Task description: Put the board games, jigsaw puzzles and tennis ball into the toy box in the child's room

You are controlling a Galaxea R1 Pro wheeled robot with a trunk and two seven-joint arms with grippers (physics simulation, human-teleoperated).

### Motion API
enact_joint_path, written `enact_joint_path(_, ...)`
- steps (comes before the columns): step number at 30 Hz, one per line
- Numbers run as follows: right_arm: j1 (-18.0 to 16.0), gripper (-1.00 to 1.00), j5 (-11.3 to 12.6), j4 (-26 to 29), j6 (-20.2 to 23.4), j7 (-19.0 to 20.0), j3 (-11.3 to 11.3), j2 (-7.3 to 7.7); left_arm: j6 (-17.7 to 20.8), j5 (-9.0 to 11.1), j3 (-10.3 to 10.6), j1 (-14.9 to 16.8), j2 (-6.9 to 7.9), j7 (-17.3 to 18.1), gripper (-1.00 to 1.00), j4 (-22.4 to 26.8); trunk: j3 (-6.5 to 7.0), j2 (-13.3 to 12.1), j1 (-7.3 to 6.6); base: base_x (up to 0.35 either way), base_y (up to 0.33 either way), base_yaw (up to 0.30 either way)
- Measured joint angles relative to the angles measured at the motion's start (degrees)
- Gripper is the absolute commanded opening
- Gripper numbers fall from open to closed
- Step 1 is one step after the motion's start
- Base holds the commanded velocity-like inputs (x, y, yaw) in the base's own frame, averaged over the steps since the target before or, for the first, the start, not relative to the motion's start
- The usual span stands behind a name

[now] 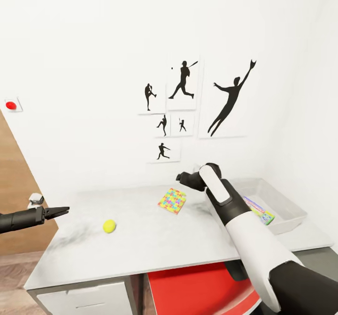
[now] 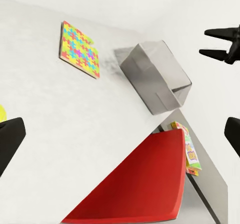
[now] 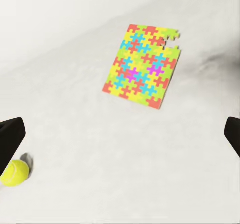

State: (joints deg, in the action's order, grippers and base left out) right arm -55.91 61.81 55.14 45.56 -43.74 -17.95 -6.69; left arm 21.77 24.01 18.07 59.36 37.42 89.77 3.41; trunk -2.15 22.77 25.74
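Lying flat mid-counter [image 1: 141, 240]: 1 jigsaw puzzle [image 1: 172, 200], just ahead of right hand [image 1: 184, 178], spread wide and empty. Left hand [image 1: 63, 209] farther off, beyond tennis ball [image 1: 109, 226]; also spread wide. Toy box [image 1: 291, 207] at right.

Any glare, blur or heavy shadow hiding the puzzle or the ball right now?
Head view: even light, no glare; puzzle and ball sharp, faint shadow smudges on the table. Right wrist view: puzzle crisp, ball at the frame edge, small soft shadow. Left wrist view: steeply tilted, puzzle readable.
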Motion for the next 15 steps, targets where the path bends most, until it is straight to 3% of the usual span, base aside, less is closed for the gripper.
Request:
enact_joint_path(6,-0.07,1.00,-7.54,-5.23,-1.69,0.11,0.35,-0.54,0.03,-0.07,-0.01,0.01,0.00,0.02,1.00,-0.01,0.00,0.01,-0.01,0.067,0.100,0.000)
enact_joint_path(15,-0.56,1.00,-8.89,-6.36,-1.39,0.73,0.49,-0.76,0.04,0.03,-0.01,0.01,0.00,0.02,1.00,-0.01,0.00,0.01,-0.01,0.075,0.122,0.000)
